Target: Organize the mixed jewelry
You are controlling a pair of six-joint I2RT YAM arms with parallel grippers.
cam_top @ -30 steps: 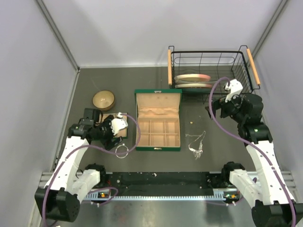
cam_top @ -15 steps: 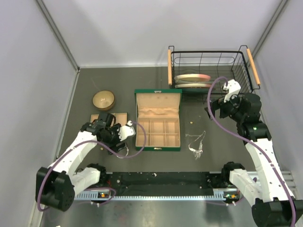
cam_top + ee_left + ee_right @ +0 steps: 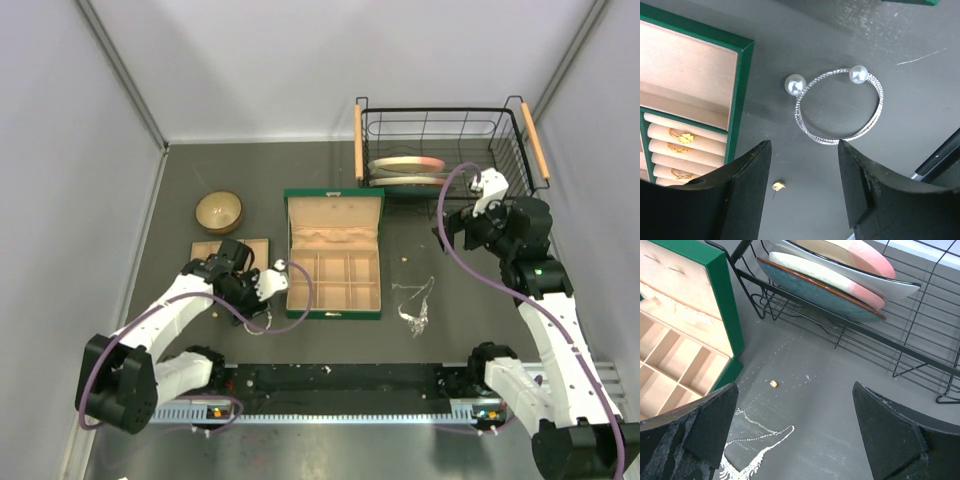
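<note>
My left jaws [image 3: 804, 150] gaped wide and empty, the bracelet hoop [image 3: 858, 74] lying flat on the surface [image 3: 920, 40] just beyond their tips, pearl ends farthest from me, while my right jaws [image 3: 795, 390], even wider, hung high near the dish rack, the chain necklace [image 3: 757, 460] partly out of view.

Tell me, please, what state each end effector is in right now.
Left end effector: open, holding nothing, the pearl bracelet lying on the table between its fingers.
Right end effector: open, holding nothing.
</note>
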